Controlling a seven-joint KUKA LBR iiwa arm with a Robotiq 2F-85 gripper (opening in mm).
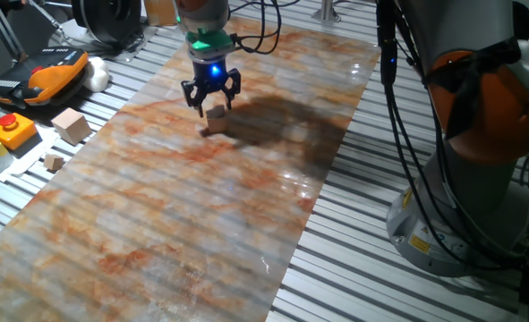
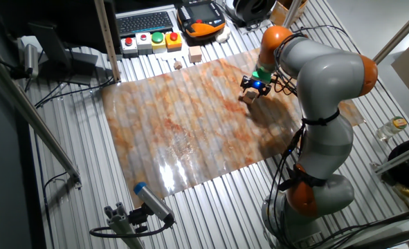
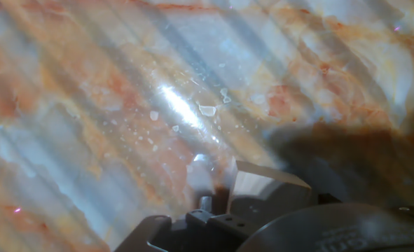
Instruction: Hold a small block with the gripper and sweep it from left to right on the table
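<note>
The small block point(image 1: 216, 114), a light-brown wooden cube, sits below the fingertips of my gripper point(image 1: 213, 105), a black claw with a blue light and a teal ring. The fingers are open above it and it rests on the marbled mat point(image 1: 157, 224), with its shadow beneath. This is at the mat's far end in one fixed view. In the other fixed view the gripper point(image 2: 253, 88) is above the block point(image 2: 248, 97) at the mat's right part. In the hand view the block point(image 3: 266, 190) shows close at the lower middle, partly hidden by the hand.
A larger pale wooden cube point(image 1: 71, 124) and a tiny wooden cube point(image 1: 54, 162) lie off the mat's left edge. An orange pendant point(image 1: 54, 72) and button boxes point(image 1: 9, 128) stand beyond them. The arm's base point(image 1: 479, 206) stands to the right.
</note>
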